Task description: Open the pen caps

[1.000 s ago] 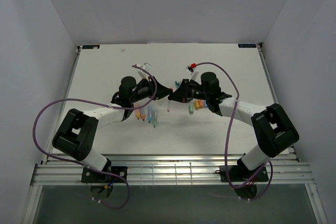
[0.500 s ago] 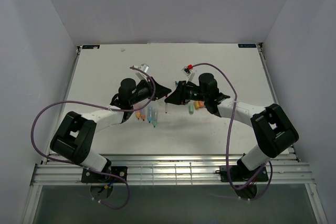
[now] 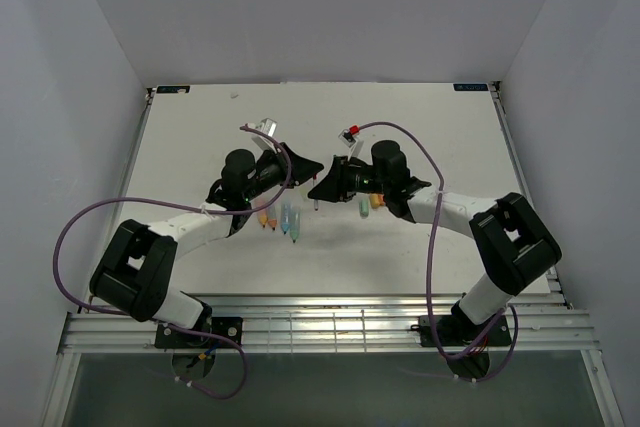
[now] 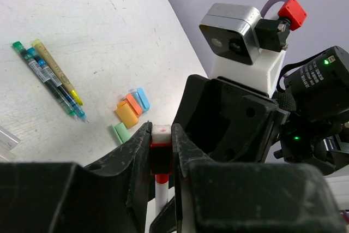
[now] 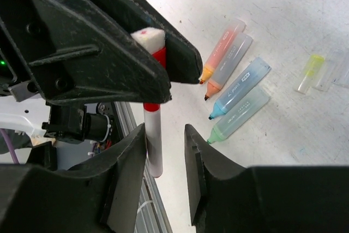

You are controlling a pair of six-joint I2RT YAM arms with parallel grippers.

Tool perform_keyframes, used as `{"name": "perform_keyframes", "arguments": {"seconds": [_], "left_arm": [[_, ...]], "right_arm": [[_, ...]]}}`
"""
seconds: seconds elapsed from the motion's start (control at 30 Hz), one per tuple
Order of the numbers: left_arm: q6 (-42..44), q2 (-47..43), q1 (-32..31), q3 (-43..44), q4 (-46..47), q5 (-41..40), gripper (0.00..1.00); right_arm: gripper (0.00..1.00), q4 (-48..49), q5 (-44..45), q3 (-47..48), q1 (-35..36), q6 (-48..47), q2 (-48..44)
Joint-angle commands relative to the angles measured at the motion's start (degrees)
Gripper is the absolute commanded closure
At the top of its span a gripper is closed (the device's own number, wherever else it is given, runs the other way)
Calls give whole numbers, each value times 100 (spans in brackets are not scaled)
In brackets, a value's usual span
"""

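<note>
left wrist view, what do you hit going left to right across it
thin pens → loose caps → red pen cap pinched in the left gripper → right wrist camera → red connector

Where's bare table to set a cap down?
Free: the far strip of the table beyond the left gripper and right gripper, and the near strip between the uncapped highlighters and the front rail. Crowded: the centre, highlighters left, loose caps right, grippers between.

The left arm [image 3: 190, 219] and right arm [image 3: 455, 209] reach inward, grippers nearly meeting. The left gripper [image 4: 162, 141] clamps a pen [image 4: 161, 188]; the right gripper [image 5: 165, 129] is spread apart.
</note>
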Motion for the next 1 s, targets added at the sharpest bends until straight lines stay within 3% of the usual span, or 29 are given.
{"name": "perform_keyframes", "arguments": {"seconds": [0.0,0.03,0.07,0.1,0.3,0.43,0.53,0.73,0.97], "left_arm": [[-80,-144,-7,13,94,-65,100],[-80,-118,-7,39,102,-74,100],[-89,-100,2,48,94,-100,100],[-98,-91,-7,65,94,-178,100],[-379,-73,-7,294,-477,-1100,100],[-336,14,11,759,-1083,-1908,100],[-405,172,98,1093,-1329,-2121,100],[-160,392,274,1463,-1444,-1842,100],[674,287,547,1147,-2006,-1287,100]], "right_arm": [[63,268,-66,406,95,-2,157],[69,259,-40,433,112,7,218],[87,241,4,450,130,8,236],[92,145,65,442,156,8,245],[92,-837,1180,345,401,-492,-1],[92,-2820,3609,774,1025,-1624,-142],[92,-3185,4380,741,1316,-1820,-159],[92,-3327,4627,749,1361,-1996,-282],[92,-3222,3601,1213,274,-2031,-230]]}}
